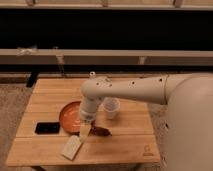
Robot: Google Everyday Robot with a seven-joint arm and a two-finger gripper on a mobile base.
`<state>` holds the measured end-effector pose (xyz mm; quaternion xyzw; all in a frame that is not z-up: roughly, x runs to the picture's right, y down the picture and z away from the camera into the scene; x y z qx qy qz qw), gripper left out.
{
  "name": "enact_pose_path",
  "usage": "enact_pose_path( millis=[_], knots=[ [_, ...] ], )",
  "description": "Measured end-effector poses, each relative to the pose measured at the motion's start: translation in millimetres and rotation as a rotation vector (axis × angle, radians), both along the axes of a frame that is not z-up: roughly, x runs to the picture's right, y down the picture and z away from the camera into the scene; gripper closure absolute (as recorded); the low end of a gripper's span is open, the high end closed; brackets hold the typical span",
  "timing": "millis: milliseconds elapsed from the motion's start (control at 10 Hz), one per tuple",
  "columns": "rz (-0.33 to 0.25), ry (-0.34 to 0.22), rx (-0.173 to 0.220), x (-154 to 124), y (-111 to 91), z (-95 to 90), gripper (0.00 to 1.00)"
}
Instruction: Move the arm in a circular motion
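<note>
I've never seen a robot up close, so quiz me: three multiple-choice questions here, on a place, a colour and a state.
1. Where is the tool on the arm? A over the floor; B low over the table, by the right edge of the frying pan; C raised near the back wall.
2. What colour is the phone? A black; B white; C red.
3. How is the cup? A on its side; B upright; C held by the tool.
Answers: B, its tip hangs beside the frying pan; A, it lies dark on the wood; B, its mouth faces up.
</note>
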<state>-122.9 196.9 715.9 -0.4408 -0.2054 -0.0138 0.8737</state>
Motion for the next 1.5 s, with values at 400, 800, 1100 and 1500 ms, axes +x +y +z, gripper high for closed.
enact_pose_path(
  millis=[400, 800, 1100, 1500],
  knots=[
    [0.0, 0.0, 0.0, 0, 0, 0.0, 0.2],
    [0.0, 0.0, 0.0, 0, 0, 0.0, 0.2],
    [-0.003, 0.0, 0.003, 0, 0, -0.6, 0.2],
    [-0.067, 0.039, 0.103, 8, -12, -42.6, 0.2]
  ],
)
